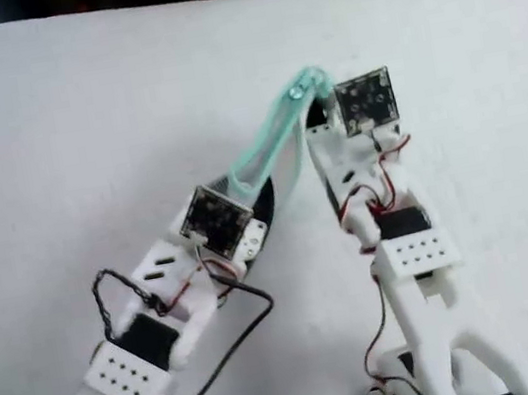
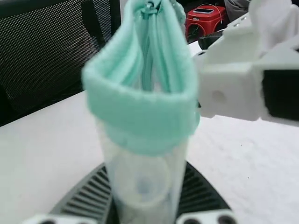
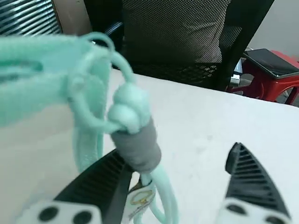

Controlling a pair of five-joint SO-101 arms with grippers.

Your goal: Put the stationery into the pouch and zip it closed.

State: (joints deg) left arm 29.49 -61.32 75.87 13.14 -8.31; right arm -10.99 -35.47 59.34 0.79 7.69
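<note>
The light, limp pouch (image 1: 266,146) is clenched at its 7 o'clock end by the left gripper (image 2: 145,191); the released right gripper (image 3: 177,161) should pinch the pull cord (image 3: 135,144) at 1 o'clock.

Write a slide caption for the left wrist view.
Left claw grips the clear, mint-trimmed pouch end-on over the white table, the right arm close beside it.

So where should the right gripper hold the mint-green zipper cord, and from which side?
Probably the grey sleeve beside the pale knot, the thickest part of the cord. It lies against one finger of the open right gripper, so close across it from the side away from the mint-green fabric pouch.
</note>
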